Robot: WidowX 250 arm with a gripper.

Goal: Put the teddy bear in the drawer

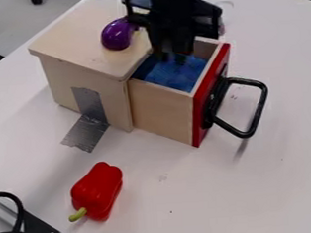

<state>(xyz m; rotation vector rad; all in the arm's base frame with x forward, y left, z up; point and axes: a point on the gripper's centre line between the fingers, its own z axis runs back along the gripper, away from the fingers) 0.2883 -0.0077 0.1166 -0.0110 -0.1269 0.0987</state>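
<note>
The black gripper hangs over the back part of the pulled-out drawer, close to the box's edge, its lower end at or just above the blue cloth inside. The drawer has light wooden sides, a red front and a black looped handle, and juts out to the right of the wooden box. The gripper's dark body covers the drawer's back corner and part of the box top.
On top of the wooden box lies a purple eggplant, just left of the gripper. A red pepper lies on the white table in front. Grey tape joins box and table. Black hardware occupies the lower left corner.
</note>
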